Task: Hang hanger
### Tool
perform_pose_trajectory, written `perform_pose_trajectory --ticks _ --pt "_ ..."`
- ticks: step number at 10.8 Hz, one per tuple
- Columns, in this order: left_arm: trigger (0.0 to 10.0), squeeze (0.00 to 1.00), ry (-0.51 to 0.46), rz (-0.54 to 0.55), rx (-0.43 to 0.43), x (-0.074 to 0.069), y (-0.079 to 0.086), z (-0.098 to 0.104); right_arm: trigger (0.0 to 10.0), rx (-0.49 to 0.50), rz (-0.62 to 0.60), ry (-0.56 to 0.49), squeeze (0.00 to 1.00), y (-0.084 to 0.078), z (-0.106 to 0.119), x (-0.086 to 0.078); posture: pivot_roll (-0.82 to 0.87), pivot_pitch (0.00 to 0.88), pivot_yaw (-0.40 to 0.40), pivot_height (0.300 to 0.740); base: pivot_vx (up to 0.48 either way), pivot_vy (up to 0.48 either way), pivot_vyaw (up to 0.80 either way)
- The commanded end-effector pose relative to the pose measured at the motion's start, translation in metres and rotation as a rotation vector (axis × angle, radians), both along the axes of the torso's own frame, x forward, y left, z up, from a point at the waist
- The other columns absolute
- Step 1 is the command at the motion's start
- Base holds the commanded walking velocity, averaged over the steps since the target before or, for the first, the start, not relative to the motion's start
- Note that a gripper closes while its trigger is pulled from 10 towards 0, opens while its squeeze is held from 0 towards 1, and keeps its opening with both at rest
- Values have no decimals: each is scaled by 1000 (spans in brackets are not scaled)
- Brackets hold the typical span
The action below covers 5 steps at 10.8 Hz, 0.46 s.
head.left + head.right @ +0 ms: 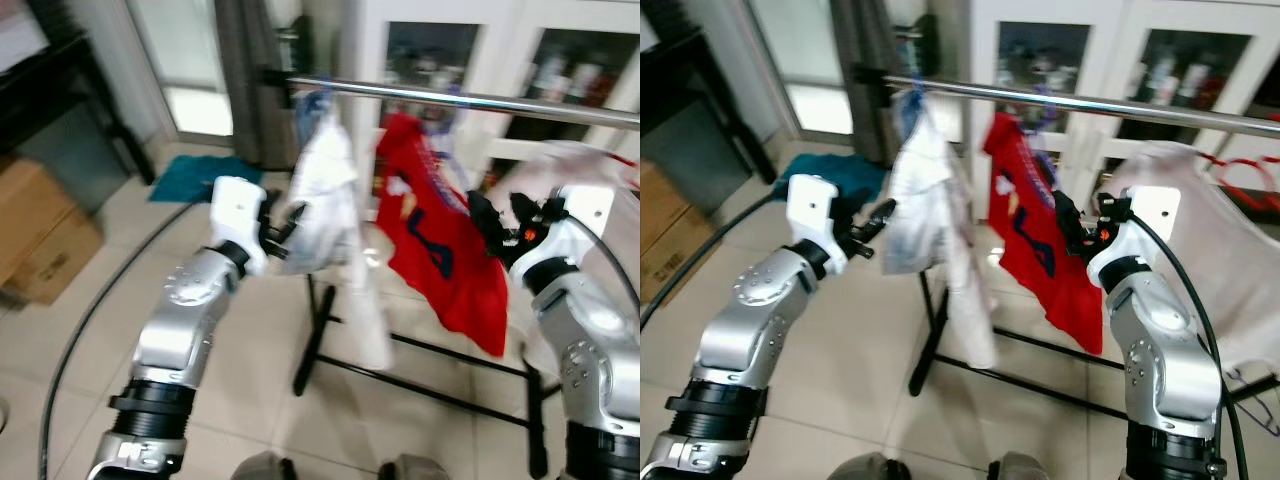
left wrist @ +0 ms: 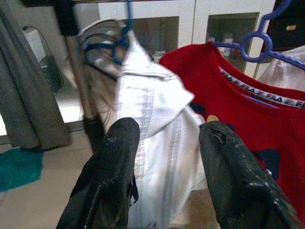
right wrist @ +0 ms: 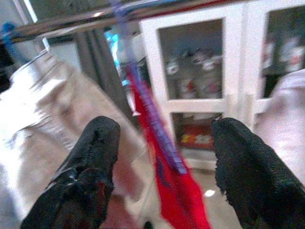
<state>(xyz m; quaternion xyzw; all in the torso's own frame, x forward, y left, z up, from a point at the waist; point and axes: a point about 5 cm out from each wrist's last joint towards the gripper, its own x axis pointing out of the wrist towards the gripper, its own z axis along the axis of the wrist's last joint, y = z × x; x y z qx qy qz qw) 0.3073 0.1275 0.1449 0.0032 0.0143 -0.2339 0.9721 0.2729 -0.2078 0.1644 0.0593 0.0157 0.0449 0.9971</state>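
Your left gripper (image 2: 164,157) is up at the white shirt (image 1: 330,190), jaws released with nothing between them, fingertips just at the fabric. That shirt hangs on a blue hanger (image 2: 112,45) from the steel rail (image 1: 470,98). Next along, the red FILA T-shirt (image 1: 1040,235) hangs on a purple hanger (image 2: 259,43) hooked over the same rail. Your right gripper (image 3: 164,157) sits just beside the red shirt's edge, jaws wide apart and holding nothing. Behind stands a white glass-door cabinet (image 1: 1140,60).
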Motion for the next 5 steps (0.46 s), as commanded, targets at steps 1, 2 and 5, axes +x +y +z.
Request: perform_pose_trajectory --ticks 1,2,5 --pt "10000 0 -7 10 2 1 -1 1 10000 -20 -12 -31 1000 0 4 -1 -116 0 76 740 0 -439 0" --pt "10000 0 -11 13 -3 0 0 2 10000 -8 -18 -38 1000 2 6 -2 -112 0 74 740 0 -435 0" --pt "10000 0 -9 9 -2 -1 -2 1 10000 -58 -10 -51 1000 4 5 -1 -110 0 74 740 0 -394 0"
